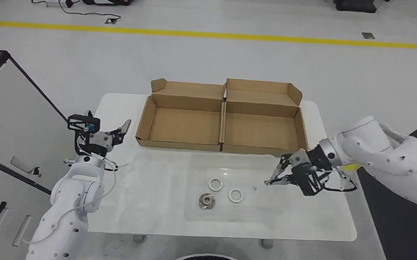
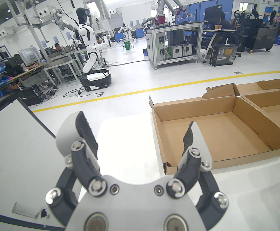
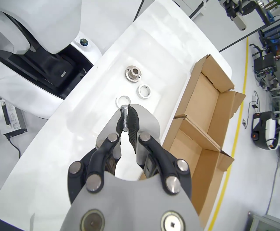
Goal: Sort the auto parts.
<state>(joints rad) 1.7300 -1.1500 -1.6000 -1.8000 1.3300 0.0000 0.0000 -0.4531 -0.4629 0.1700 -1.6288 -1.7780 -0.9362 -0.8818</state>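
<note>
Judging progress from my console, I put the sort at its very start. The right gripper (image 3: 126,113) was clamped on a threaded bolt (image 3: 125,118), which lay lengthwise between the two ribbed pads with its head at the fingertips. In the top view that gripper (image 1: 271,178) hung above the table (image 1: 317,221), in front of the right box (image 1: 259,130) and not yet over it.

The left box (image 1: 184,125) stood touching the right one, side by side at the back of the table. As far as I could see, neither held a part, their cardboard floors showing bare, so I counted nothing as sorted.

Four parts lay loose on the table in front of the boxes. A tiny metal piece was nearest the held bolt, then a thin flat ring, a thicker ring (image 3: 144,90) lay just beyond it, and a flanged metal hub (image 3: 132,74) lay past that. From above, the four made a small cluster near the table's middle.

The left gripper (image 2: 137,121) hovered with its fingers well apart and nothing between them, over the table's left edge beside the left box.

My reckoning was one part in hand and four left to pick. I could not tell from the pictures which box each belonged in.
</note>
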